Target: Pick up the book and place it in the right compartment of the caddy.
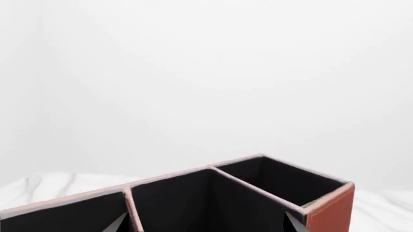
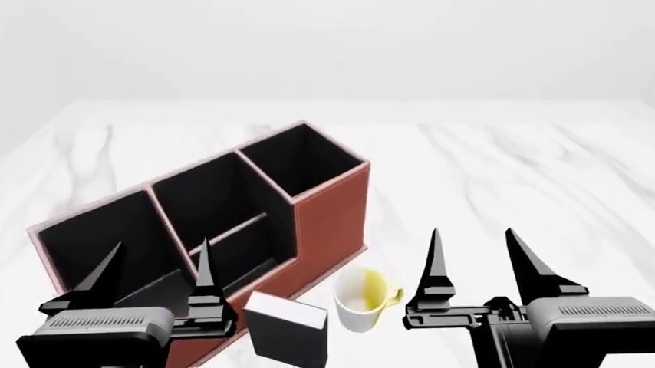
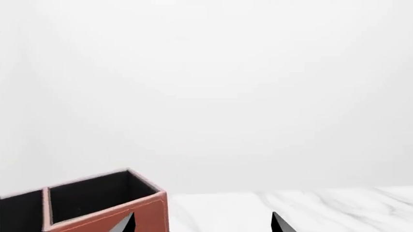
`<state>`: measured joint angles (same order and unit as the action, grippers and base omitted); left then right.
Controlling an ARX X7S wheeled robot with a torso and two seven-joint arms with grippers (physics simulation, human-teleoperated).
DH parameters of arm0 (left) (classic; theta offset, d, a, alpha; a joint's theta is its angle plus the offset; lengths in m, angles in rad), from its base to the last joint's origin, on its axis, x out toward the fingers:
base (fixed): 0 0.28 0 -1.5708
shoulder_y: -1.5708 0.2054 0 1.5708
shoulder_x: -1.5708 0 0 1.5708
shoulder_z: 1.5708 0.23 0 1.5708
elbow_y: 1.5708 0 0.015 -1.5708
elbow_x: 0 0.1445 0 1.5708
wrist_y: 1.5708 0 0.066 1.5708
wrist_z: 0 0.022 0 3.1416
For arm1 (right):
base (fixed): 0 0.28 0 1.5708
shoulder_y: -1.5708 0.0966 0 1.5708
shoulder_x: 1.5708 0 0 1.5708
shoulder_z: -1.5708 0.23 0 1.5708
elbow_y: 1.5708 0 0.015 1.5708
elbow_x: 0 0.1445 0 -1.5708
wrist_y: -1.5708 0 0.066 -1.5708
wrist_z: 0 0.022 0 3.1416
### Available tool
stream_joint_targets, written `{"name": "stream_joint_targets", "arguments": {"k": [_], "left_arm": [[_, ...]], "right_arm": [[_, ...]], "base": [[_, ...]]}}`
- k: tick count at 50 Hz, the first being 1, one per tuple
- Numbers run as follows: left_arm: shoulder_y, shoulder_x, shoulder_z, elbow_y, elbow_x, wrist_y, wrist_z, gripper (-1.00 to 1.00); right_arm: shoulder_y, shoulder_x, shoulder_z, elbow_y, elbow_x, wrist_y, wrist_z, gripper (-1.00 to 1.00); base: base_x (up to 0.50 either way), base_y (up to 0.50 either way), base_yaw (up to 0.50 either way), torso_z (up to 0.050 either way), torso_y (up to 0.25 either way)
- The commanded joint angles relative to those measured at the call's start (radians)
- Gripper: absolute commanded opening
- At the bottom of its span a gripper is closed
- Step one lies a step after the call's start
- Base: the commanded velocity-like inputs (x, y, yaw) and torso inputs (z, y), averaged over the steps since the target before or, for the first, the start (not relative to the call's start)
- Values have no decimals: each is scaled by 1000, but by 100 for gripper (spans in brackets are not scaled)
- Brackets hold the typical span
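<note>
The black book point(image 2: 288, 328) with white page edges stands on the table in the head view, just in front of the caddy point(image 2: 330, 215) and left of the mug. The caddy is reddish-brown with black lining; its tall right compartment point(image 2: 299, 159) is at the far end. The caddy also shows in the left wrist view point(image 1: 330, 210) and the right wrist view point(image 3: 110, 212). My left gripper point(image 2: 156, 264) is open and empty, in front of the caddy's near end. My right gripper point(image 2: 476, 253) is open and empty, right of the mug. The book is out of both wrist views.
A white-and-yellow mug point(image 2: 363, 299) stands right of the book, close to the caddy's side wall. The white marble table point(image 2: 511, 176) stretches away to the right and behind the caddy.
</note>
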<state>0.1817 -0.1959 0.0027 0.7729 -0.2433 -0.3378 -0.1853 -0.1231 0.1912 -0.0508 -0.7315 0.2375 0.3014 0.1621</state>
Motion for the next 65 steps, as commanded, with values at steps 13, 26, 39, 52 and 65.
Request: {"name": "stream_joint_targets", "arguments": {"k": [13,26,39,52,65], "left_arm": [[0,-30,17,-1,-22,9,-34,100],[1,-43,26,-2,-29,18,-48,100],[1,-55,33,-5,-37,25,-61,100],[2,-66,39,-2,-44,29,-73,100],[3,-75,45,-1,-50,33,-84,100]], "right_arm": [[3,29,-25,6,-1,-2,51,100],[6,45,-33,5,4,7,71,100],[12,57,-48,8,-2,9,87,100],[15,68,-59,10,-2,10,100,100],[13,79,-71,11,-5,4,110,100]], "base": [[9,0,38,0,1],[0,0,500,0,0],[0,0,500,0,0],[0,0,500,0,0],[0,0,500,0,0]]}}
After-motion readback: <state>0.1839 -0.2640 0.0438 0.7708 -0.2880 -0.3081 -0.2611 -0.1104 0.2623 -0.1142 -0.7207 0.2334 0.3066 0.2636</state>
